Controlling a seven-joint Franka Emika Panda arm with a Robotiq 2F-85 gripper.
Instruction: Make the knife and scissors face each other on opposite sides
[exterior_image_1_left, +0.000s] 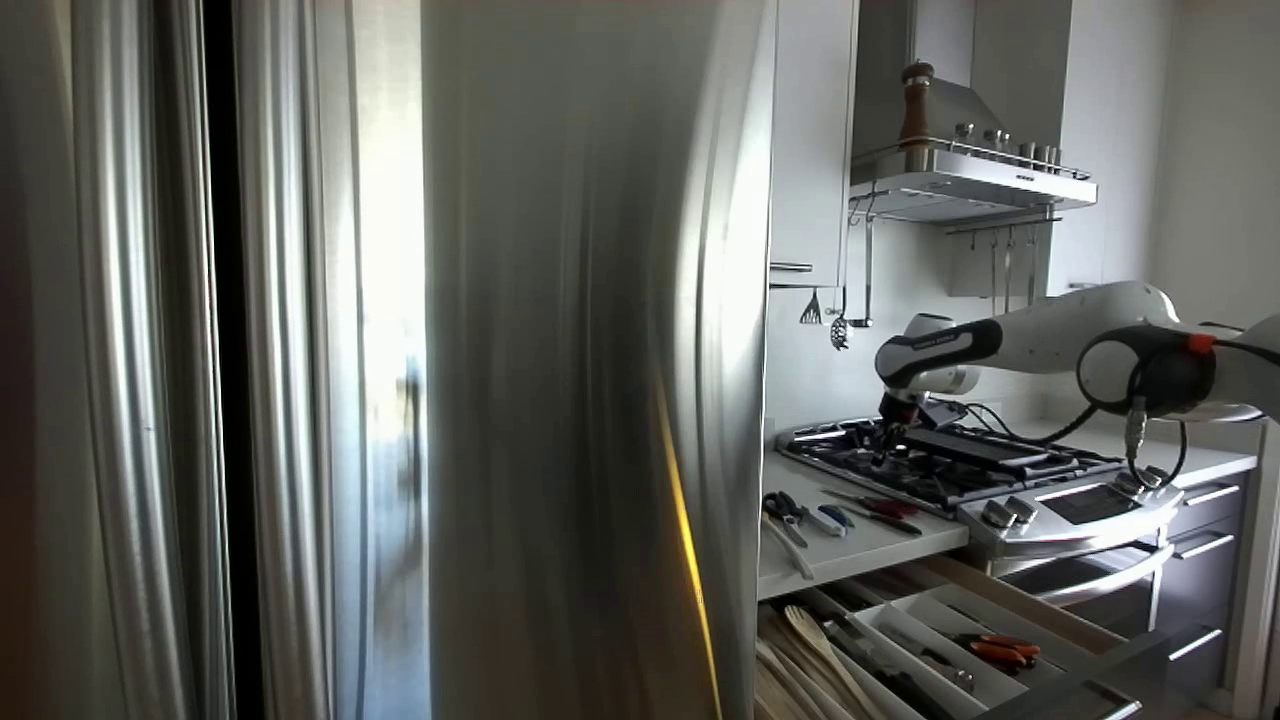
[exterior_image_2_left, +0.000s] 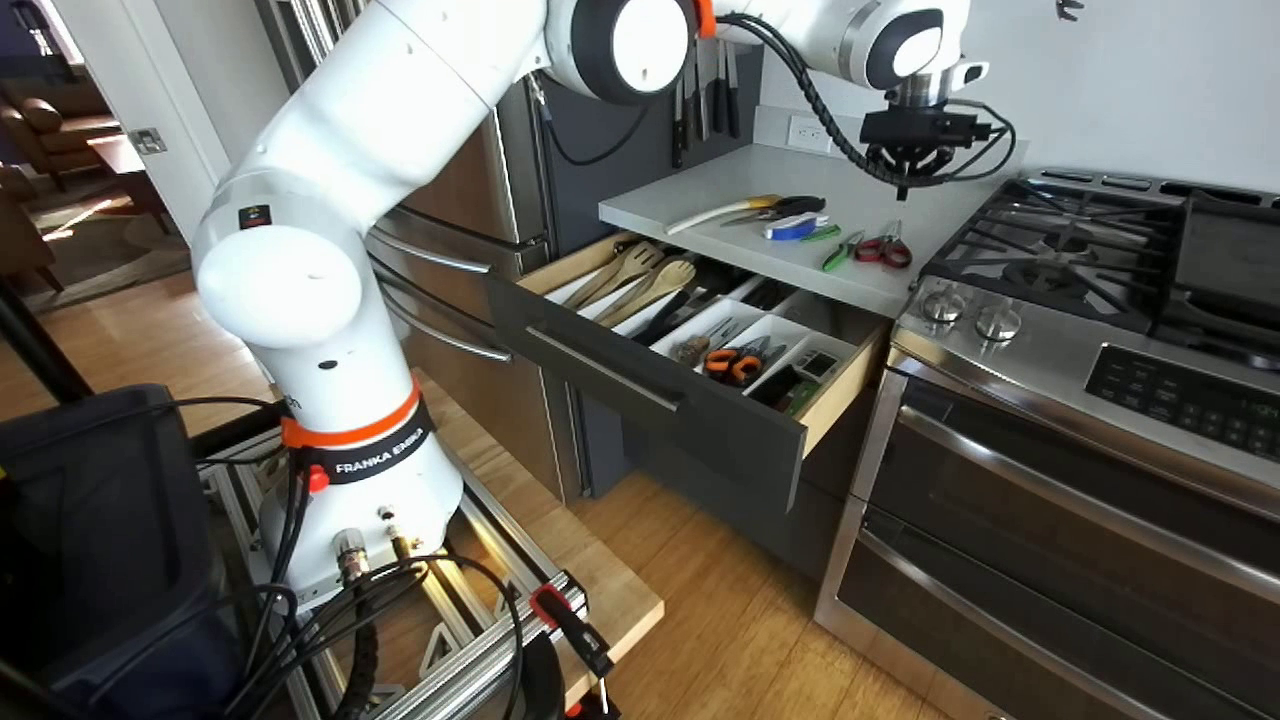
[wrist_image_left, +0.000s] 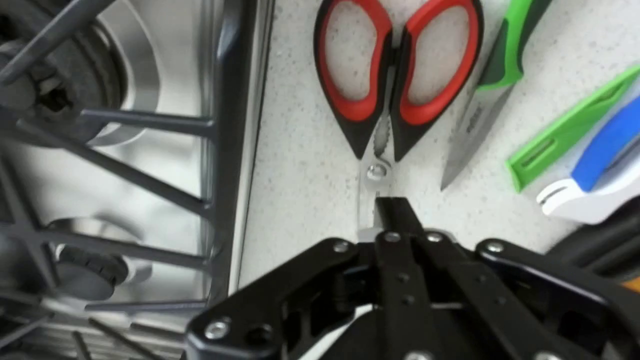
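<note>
One pair of red-and-black scissors (wrist_image_left: 402, 127), on the counter (wrist_image_left: 300, 210); your reference piece for every entry. In your wrist view the blade ends are hidden behind the jaws.

One green-handled knife (wrist_image_left: 492, 95), on the same counter, just right of the scissors in your wrist view; the stove (wrist_image_left: 172, 165) near the scissors on their left. You have the knife's blade pointing much the same way as the scissors' blades, its tip slanting toward them.

One gripper (wrist_image_left: 398, 210), yours, raised above the scissors and apart from them in both exterior views; jaws pressed together at full closure, with nothing in their hold.

One green slotted strip (wrist_image_left: 575, 127), farther from the scissors than the knife; one blue-and-white item (wrist_image_left: 602, 160) beside it.

One black-handled tool (exterior_image_2_left: 795, 206) and one pale curved piece (exterior_image_2_left: 722, 210) with a yellow end, in an exterior view, farther again from the scissors.

One drawer (exterior_image_2_left: 720, 440), standing out in both exterior views, lower than the scissors; contents include wooden utensils (exterior_image_2_left: 668, 278) and orange handles (exterior_image_2_left: 745, 370).
</note>
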